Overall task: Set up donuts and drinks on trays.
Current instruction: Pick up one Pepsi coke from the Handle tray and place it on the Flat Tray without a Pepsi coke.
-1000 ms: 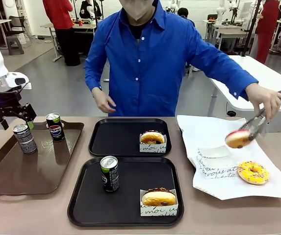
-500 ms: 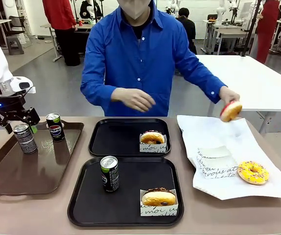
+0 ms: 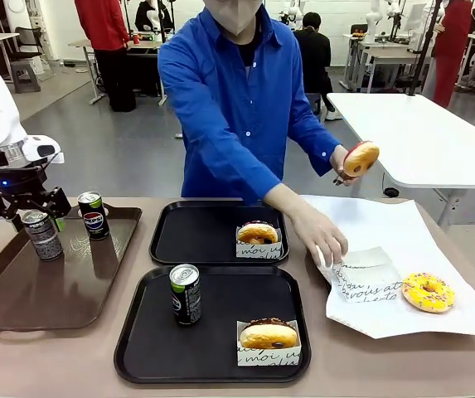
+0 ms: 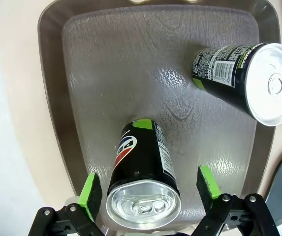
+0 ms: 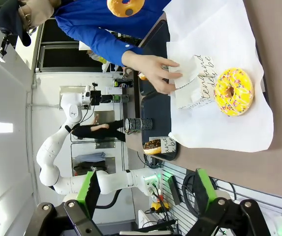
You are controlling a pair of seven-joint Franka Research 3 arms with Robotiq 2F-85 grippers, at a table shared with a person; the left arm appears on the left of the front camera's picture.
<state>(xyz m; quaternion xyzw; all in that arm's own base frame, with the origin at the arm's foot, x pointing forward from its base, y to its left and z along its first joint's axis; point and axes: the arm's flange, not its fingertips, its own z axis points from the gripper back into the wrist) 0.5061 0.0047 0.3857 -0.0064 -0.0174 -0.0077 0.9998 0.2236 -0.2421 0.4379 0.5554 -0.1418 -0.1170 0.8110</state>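
My left gripper (image 3: 28, 214) is open and straddles the top of a dark Pepsi-logo can (image 4: 143, 194) on the brown tray (image 3: 55, 290), with green pads (image 4: 90, 191) on either side. A black-green can (image 4: 249, 81) stands beside it. The near black tray (image 3: 220, 332) holds another can (image 3: 185, 293) and a sleeved chocolate donut (image 3: 269, 336). The far black tray (image 3: 196, 236) holds a sleeved donut (image 3: 258, 235). The person holds a red-iced donut (image 3: 361, 157) up in tongs and touches an empty paper sleeve (image 3: 365, 278). My right gripper (image 5: 147, 191) is open, off to the table's side.
A yellow sprinkled donut (image 3: 427, 292) lies on the white paper sheet (image 3: 386, 224) at the right. The person's arm (image 3: 287, 207) reaches over the far tray's right end. Bare tabletop runs along the front edge.
The person swung the red donut left and up, and the other hand reached down onto the paper sleeve. My left gripper shifted slightly right and down over the can.
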